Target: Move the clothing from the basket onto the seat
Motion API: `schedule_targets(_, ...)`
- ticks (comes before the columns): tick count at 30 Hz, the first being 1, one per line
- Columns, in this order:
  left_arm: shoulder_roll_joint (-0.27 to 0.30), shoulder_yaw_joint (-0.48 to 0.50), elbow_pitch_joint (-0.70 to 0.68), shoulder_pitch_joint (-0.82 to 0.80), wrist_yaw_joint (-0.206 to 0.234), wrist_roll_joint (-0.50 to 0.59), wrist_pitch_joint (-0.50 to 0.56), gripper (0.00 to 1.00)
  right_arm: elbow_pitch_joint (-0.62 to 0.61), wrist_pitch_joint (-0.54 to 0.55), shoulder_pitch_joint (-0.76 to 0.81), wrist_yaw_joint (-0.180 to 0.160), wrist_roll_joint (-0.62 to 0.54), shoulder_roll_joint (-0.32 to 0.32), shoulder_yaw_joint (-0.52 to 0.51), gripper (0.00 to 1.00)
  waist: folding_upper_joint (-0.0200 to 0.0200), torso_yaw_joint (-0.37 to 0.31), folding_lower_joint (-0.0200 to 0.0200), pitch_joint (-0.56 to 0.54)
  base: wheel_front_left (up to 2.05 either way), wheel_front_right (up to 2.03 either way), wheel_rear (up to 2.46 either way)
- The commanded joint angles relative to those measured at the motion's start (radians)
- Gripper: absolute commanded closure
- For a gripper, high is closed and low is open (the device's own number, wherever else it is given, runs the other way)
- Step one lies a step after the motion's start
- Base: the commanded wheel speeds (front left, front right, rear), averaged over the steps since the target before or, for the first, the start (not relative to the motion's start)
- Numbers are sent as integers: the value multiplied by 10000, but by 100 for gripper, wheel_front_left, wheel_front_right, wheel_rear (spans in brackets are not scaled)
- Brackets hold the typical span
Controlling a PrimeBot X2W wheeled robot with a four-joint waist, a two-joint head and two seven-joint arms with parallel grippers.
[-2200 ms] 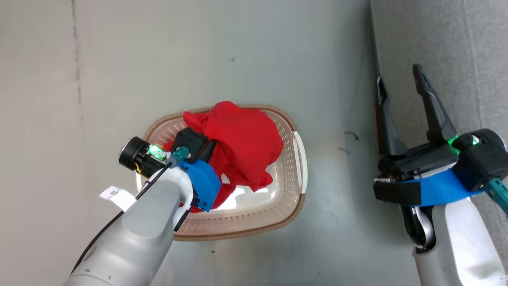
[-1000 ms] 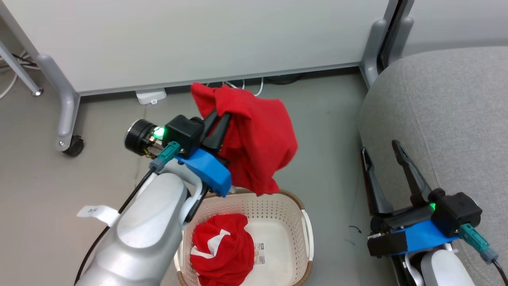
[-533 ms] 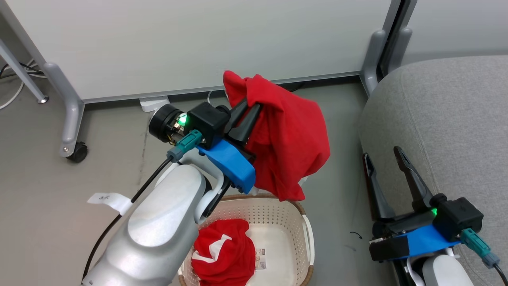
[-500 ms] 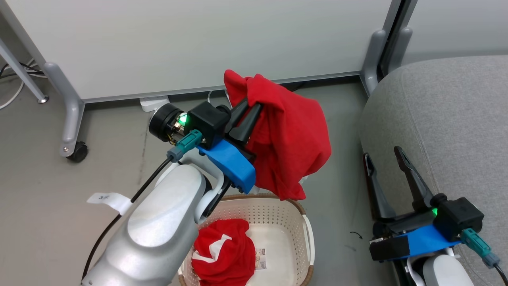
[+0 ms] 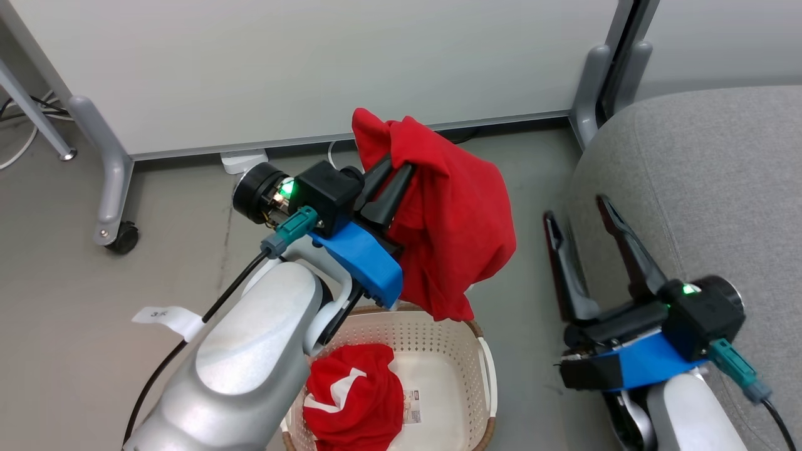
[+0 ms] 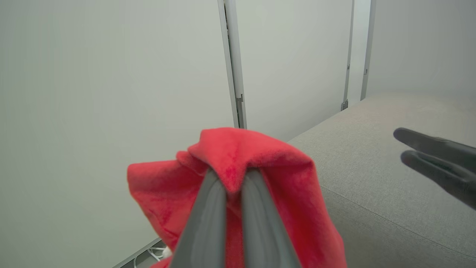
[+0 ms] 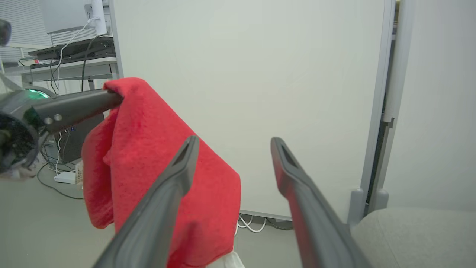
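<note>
My left gripper is shut on a red garment with a white part, holding it in the air above the basket's far rim. The cream basket sits on the floor at the bottom of the head view, with a second red garment with white trim crumpled in its left side. The grey seat is at the right. My right gripper is open and empty beside the seat's left edge, to the right of the hanging garment.
A white partition panel on grey wheeled feet stands behind the basket. A white power strip and cables lie at its base. A desk with equipment is at the far left of the right wrist view.
The head camera swung up from looking straight down at the basket. My left gripper lifted the red garment out, almost straight up. Over the last half second my right gripper rose and shifted left.
</note>
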Motion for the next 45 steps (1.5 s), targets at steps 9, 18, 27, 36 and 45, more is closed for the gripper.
schedule_targets(9,-36,-169,-98,-117,70,-9,-52,100,133,-42,-1134,5,-249,-37,1593,0,0,186,0,118,0,0,0)
schedule_targets(18,-171,-389,-138,-264,46,16,-88,100,1631,-40,-2106,5,-717,-39,2403,0,0,369,0,240,0,0,0)
schedule_targets(27,-363,-720,-155,-363,-8,-63,-115,100,3721,-40,-2780,5,-1143,-35,2350,0,0,626,0,177,0,0,0)
schedule_targets(36,-391,-892,-61,-333,-24,-145,-178,100,4120,-40,-2899,5,-835,-36,2429,100,0,669,0,79,0,0,0)
schedule_targets(45,-362,-959,28,-293,9,-241,-236,100,4054,-42,-2743,5,-630,-36,2466,100,0,648,0,-31,0,0,0)
